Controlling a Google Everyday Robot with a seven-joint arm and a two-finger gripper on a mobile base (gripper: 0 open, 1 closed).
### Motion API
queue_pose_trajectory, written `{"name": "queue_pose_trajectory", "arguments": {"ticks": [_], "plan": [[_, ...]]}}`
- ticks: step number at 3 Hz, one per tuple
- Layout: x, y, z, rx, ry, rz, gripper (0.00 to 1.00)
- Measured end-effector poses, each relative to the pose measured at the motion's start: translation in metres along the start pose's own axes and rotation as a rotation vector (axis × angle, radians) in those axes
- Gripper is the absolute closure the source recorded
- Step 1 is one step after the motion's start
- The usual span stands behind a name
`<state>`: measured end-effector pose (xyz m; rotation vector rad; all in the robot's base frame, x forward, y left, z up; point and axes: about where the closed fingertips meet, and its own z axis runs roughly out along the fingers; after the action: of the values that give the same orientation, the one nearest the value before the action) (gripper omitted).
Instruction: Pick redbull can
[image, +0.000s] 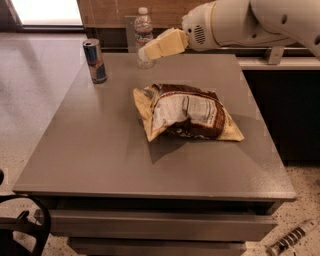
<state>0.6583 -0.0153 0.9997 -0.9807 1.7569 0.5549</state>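
Note:
The redbull can (95, 61) is slim, blue and silver with a shiny top. It stands upright at the far left of the grey table (100, 150). My cream-coloured gripper (145, 51) reaches in from the upper right, held above the table's far edge. Its tip overlaps the clear water bottle (143, 25) in this view and is well to the right of the can. It holds nothing that I can see.
A crumpled brown and cream chip bag (187, 112) lies in the middle of the table. The water bottle stands at the far edge. A dark counter (280, 62) runs along the back right. A black chair part (25, 225) sits at the lower left.

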Motion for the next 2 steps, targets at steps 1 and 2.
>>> {"name": "queue_pose_trajectory", "arguments": {"ticks": [1, 2], "plan": [[0.006, -0.007, 0.035, 0.010, 0.037, -0.008, 0.00], [0.018, -0.004, 0.078, -0.032, 0.023, 0.007, 0.00]]}}
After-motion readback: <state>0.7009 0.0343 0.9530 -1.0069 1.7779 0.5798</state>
